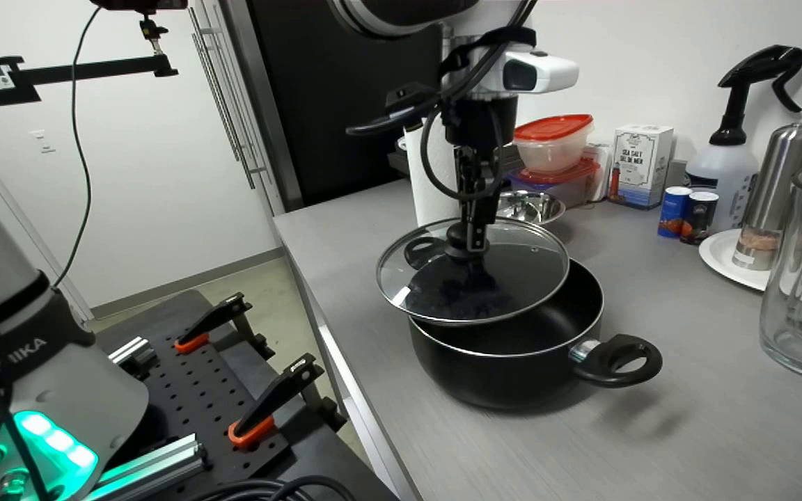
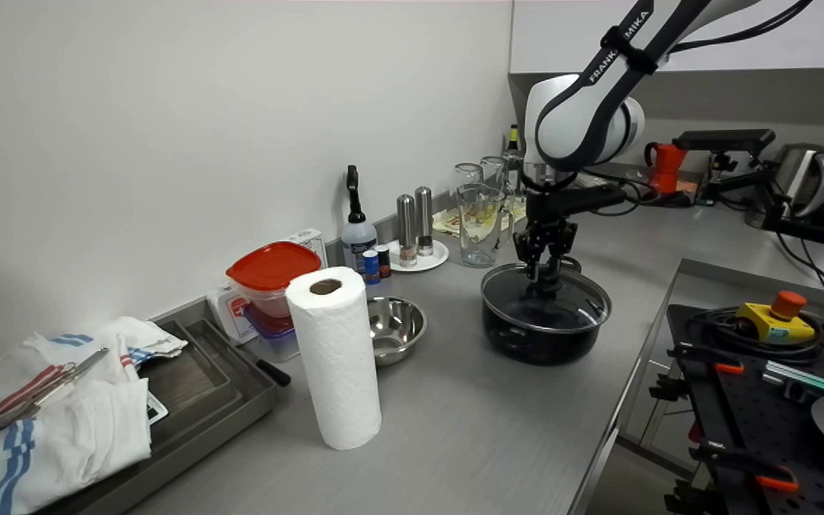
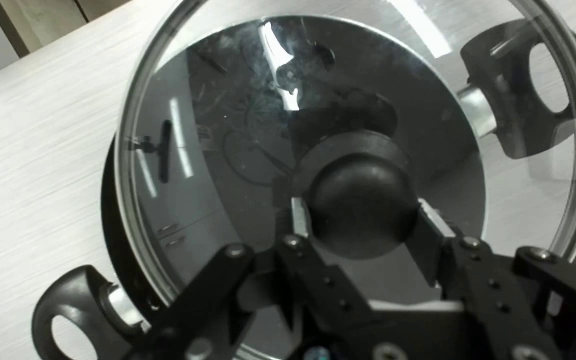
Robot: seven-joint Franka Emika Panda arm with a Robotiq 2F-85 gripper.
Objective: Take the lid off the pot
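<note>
Pinched the lid [image 1: 491, 289] by its knob [image 3: 363, 200] in the gripper [image 3: 366, 218]; held it directly beneath, apparently raised and off-centre over the partly uncovered pot [image 1: 505, 376] farther below. Judged lifting done, with carrying aside left.

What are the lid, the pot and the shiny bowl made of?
The lid looks like clear glass with a shiny metal rim: you see straight through it. The pot seems metal with a smooth black coating: its rim shines silver. The bowl looks like polished steel: it gleams with reflections.
</note>
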